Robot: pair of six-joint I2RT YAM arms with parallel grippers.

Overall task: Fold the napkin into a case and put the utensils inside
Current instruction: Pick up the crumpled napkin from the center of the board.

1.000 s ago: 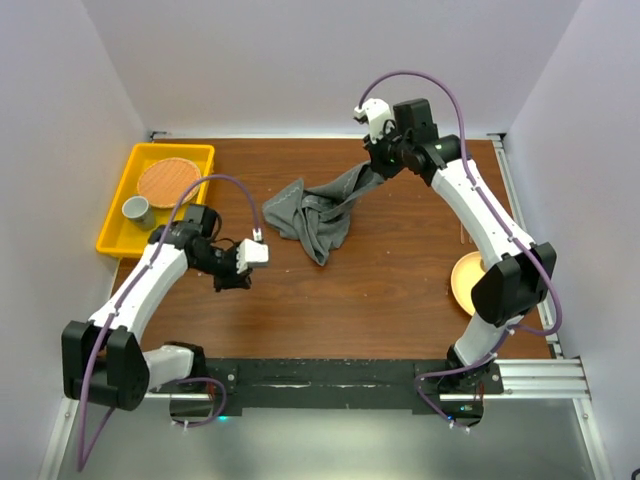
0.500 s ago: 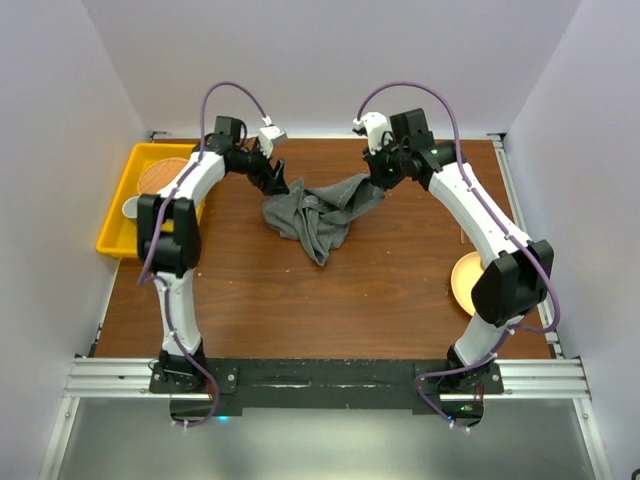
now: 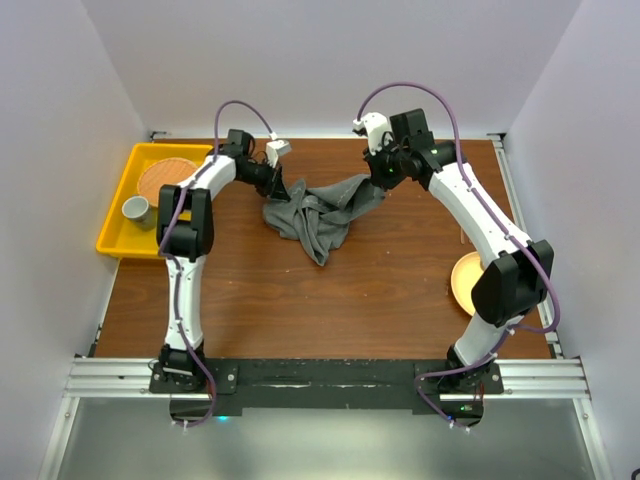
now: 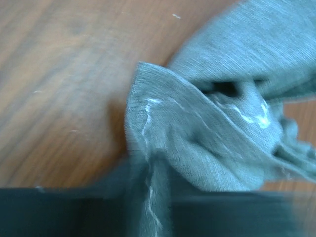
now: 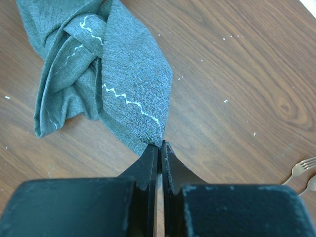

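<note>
the napkin (image 3: 313, 214) lay bunched in a crumpled heap on the far middle of the counter (image 3: 330, 300), one end drawn out into a taut strip toward the right. the right pincer (image 3: 377, 185) had that end: in the wrist view its jaws were pressed together on the hemmed corner of the napkin (image 5: 123, 74), the right pincer (image 5: 159, 144) tips nipping the cloth well above the wood. beyond it, at the edge of that view, the heads of the utensils (image 5: 302, 169) lay on the bare counter, well apart from the cloth.

the left pincer (image 3: 284, 188) sat at the heap's far left edge, right against the fabric. its own camera was blurred: a raised fold of napkin (image 4: 197, 143) filled the view, and the fingers (image 4: 59, 212) were only a dark smear along the bottom, so whether they were spread or pinching the cloth could not be told.

an orange plate (image 3: 464, 283) sat near the right arm, and a yellow tray (image 3: 118, 222) with a grey cup (image 3: 135, 210) stood at the far left.
</note>
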